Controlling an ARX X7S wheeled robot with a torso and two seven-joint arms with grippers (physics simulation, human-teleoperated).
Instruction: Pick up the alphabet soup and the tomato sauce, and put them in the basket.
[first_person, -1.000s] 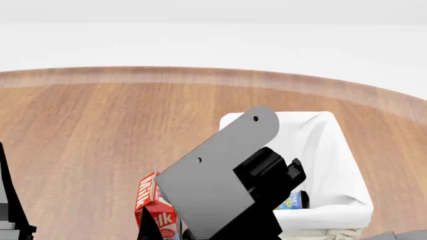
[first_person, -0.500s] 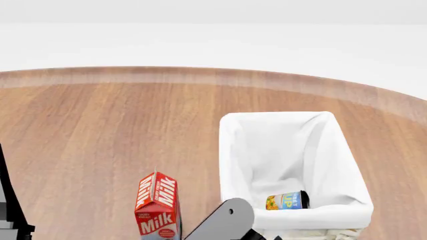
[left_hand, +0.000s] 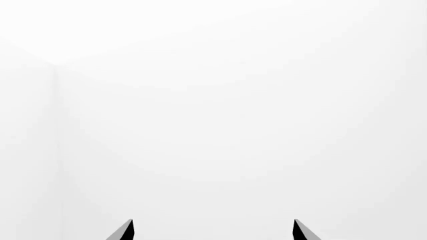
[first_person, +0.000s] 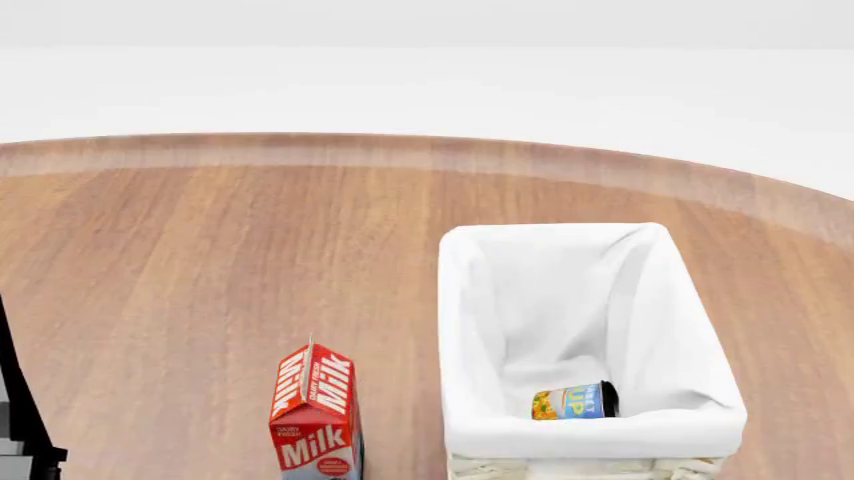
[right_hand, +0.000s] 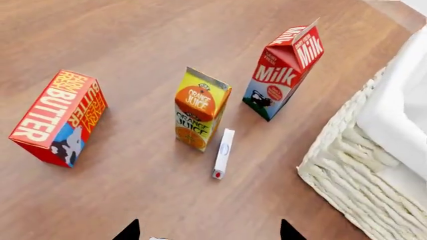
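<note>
A: Start at the right gripper (right_hand: 208, 235). What does its wrist camera give?

B: Only two dark fingertips (right_hand: 128, 231) at the frame edge, set well apart with nothing between them, so it stands open. It hangs above the wooden table (right_hand: 133, 30), clear of everything.

A: And the left gripper (left_hand: 212, 231)?

B: Its wrist view shows two dark tips against plain white, also spread wide and empty. In the head view only a dark piece of the left arm (first_person: 20, 420) shows at the edge.

A: What lies under the right gripper?

B: Nearest is a small white stick-shaped object (right_hand: 223, 153) with a red end, lying flat. Just beside it stands an orange juice carton (right_hand: 200, 116), upright. Farther along is a milk carton (right_hand: 283, 70), also upright, close to the wicker wall of the basket (right_hand: 347, 165). Well apart on the other side sits a butter box (right_hand: 60, 117).

A: Where is the alphabet soup?

B: Inside the basket. The head view shows the alphabet soup (first_person: 574, 401) lying on its side on the white lining, in the near end by the near rim.

A: And the tomato sauce?

B: I cannot find it in any view.

A: The basket itself?

B: It stands on the table right of the milk carton, its white cloth folded over the rim.
</note>
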